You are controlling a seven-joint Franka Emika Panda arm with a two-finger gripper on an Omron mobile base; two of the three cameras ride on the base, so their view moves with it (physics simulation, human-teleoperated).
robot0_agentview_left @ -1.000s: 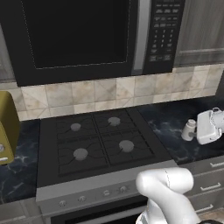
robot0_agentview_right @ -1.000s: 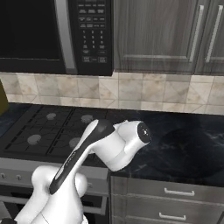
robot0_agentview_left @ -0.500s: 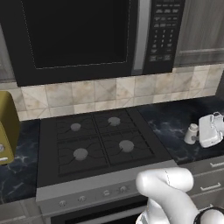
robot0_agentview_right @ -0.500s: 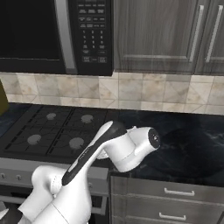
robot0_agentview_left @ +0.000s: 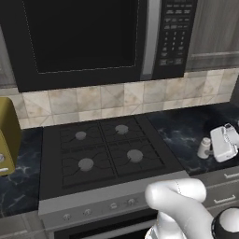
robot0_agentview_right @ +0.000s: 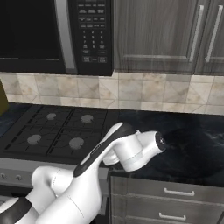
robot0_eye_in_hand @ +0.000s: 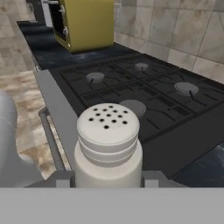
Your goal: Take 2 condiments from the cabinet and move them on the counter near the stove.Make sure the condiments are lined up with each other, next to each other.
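One shaker (robot0_agentview_left: 204, 147) is clamped in my tool (robot0_agentview_left: 223, 144), held just to the right of the stove (robot0_agentview_left: 105, 154) over the dark worktop (robot0_agentview_left: 186, 135). In the hand view the shaker (robot0_eye_in_hand: 108, 146) sits upright between my fingers (robot0_eye_in_hand: 151, 178), its holed cap facing up. My worry is the release: I cannot tell whether its base touches the stone, so letting go too high could tip it. I also see no oil bottle to line it up against, so placement is a guess.
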